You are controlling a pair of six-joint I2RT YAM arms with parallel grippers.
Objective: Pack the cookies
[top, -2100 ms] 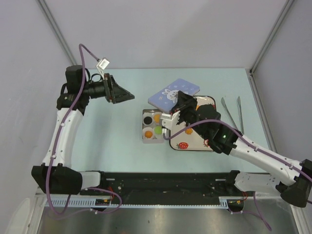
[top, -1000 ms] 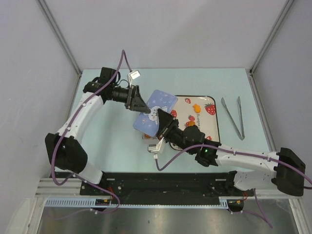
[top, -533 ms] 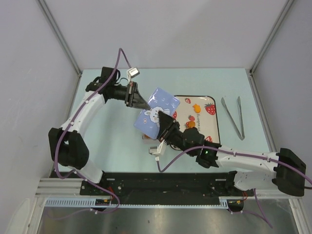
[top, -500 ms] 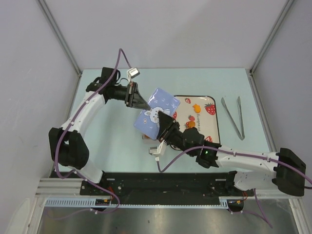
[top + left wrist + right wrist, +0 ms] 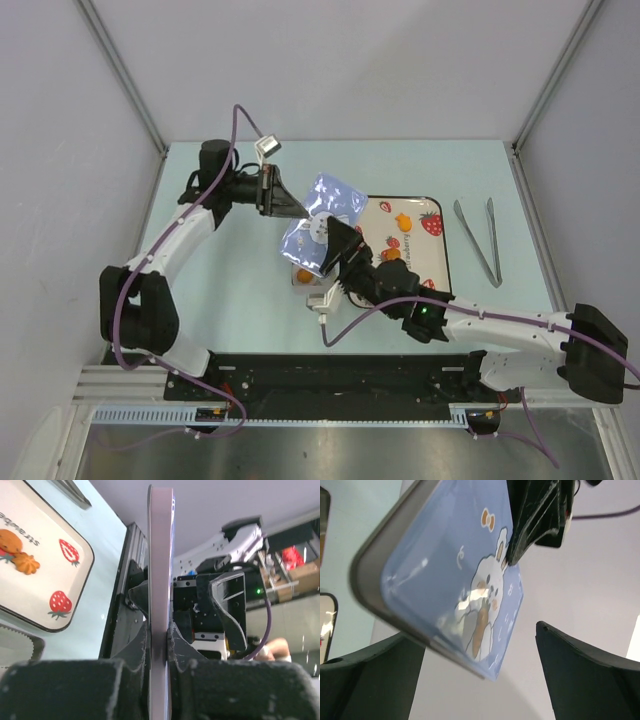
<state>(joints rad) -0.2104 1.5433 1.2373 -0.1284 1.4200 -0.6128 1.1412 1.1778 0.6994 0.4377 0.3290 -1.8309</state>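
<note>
A blue lid with a rabbit picture hangs tilted over a small metal tin. My left gripper is shut on the lid's left edge. The left wrist view shows the lid edge-on, pinched in my left gripper. One orange cookie shows in the tin below the lid's near corner; the other cookies are hidden under the lid. My right gripper is open just right of the lid. In the right wrist view the lid hangs above my right gripper, touching neither finger.
A white tray printed with strawberries lies right of the tin, partly under the right arm. Metal tongs lie at the far right. The same tray shows at the left in the left wrist view.
My left gripper has shut on the lid's left edge and my right gripper has opened and let go of it. The lid now tilts up more steeply, uncovering the tin's near corner.
</note>
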